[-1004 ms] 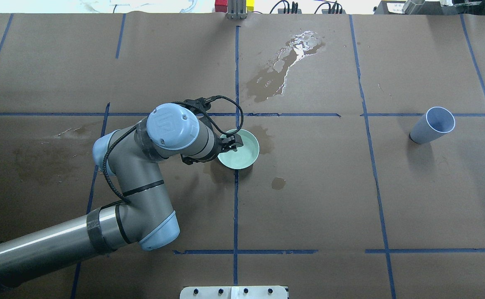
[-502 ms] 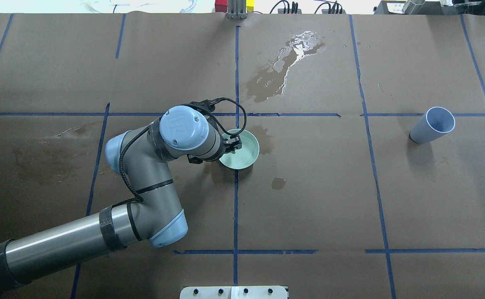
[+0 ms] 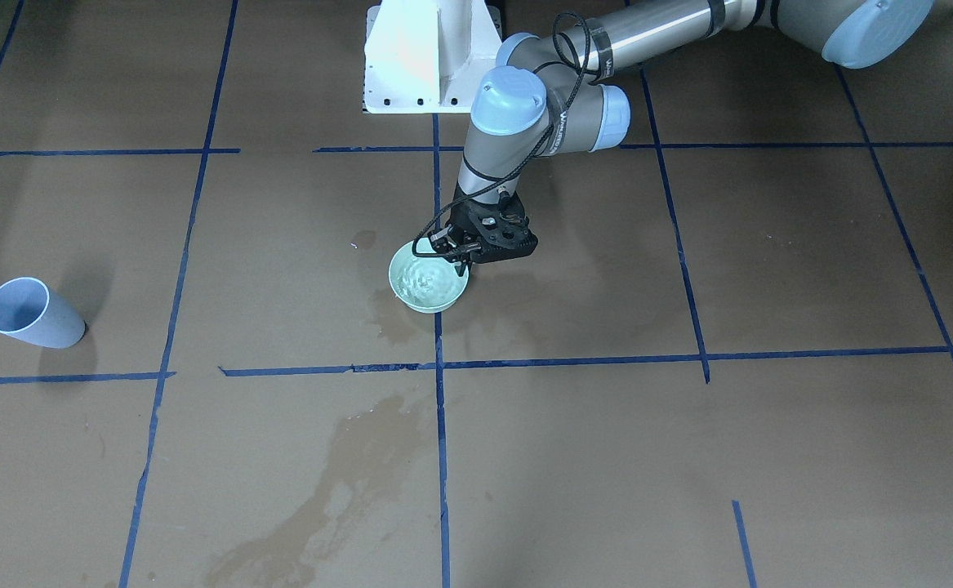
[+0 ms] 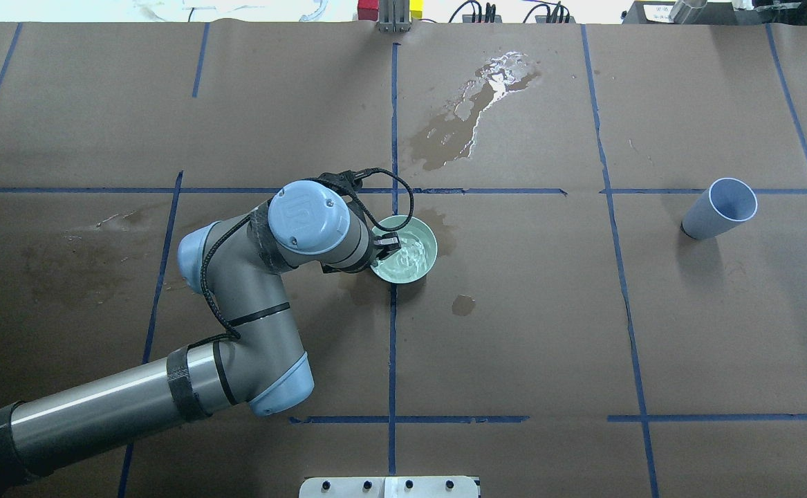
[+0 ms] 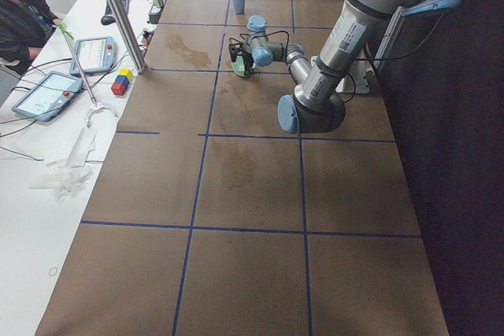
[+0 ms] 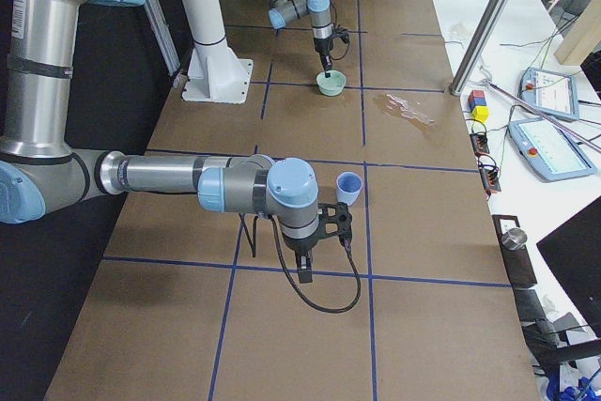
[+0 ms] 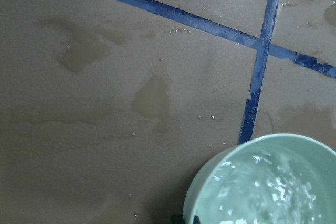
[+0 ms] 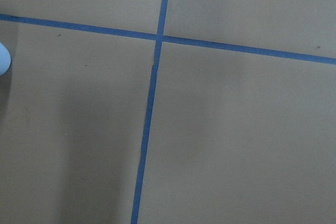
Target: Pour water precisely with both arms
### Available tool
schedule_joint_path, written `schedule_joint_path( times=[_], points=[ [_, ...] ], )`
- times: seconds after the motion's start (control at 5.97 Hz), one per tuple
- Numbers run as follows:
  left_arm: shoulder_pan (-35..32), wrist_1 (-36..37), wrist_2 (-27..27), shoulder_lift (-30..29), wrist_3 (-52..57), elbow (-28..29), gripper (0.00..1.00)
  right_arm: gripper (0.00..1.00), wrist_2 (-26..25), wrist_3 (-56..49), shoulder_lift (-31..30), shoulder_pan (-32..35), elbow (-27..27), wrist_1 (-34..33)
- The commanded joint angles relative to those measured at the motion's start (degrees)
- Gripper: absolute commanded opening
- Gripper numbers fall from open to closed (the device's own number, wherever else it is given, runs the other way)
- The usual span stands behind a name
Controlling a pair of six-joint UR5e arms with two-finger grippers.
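Midway between the worktop [image 3: 770, 457] ends, your left fingers [image 3: 458, 260] clamp the bowl [image 3: 423, 308] rim to carry the water [image 3: 425, 279] level; right fingers [image 6: 336, 223]: can't tell.

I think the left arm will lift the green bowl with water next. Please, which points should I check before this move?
1. Grip: the left gripper pinches the rim of the pale green round bowl: ok.
2. Calm surface: the water in the bowl ripples: not ok.
3. Target: the light blue plastic cup stands upright, mouth open: ok.
4. Second arm: the right gripper hangs near the cup; open or shut: cannot tell.
5. Dry surface: the brown paper table cover carries a shiny puddle and darker stains: not ok.
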Motion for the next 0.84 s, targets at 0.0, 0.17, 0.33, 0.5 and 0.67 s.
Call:
schedule_joint_path(
  times=[0.0,0.17,0.33,0.5,0.67],
  points=[
    [-0.19,0.15,-0.18,0.00,0.07,-0.50,0.00,1.00,0.04,0.19,0.00,0.02,-0.26,0.06],
    [-0.54,0.32,-0.27,0.00,0.07,-1.03,0.00,1.00,0.04,0.45,0.00,-0.06,-0.26,-0.03],
    [-2.11,0.59,-2.01,0.26,0.07,-2.16,0.00,1.00,0.04,0.54,0.00,-0.06,-0.35,-0.03],
    [-4.56,0.76,-6.38,0.79,0.07,-3.57,0.00,1.00,0.04,0.54,0.00,-0.06,-0.26,-0.03],
    [-6.76,0.85,-7.99,3.49,0.24,-5.67,0.00,1.00,0.13,0.54,0.09,-0.06,-0.26,-0.03]
  ],
)
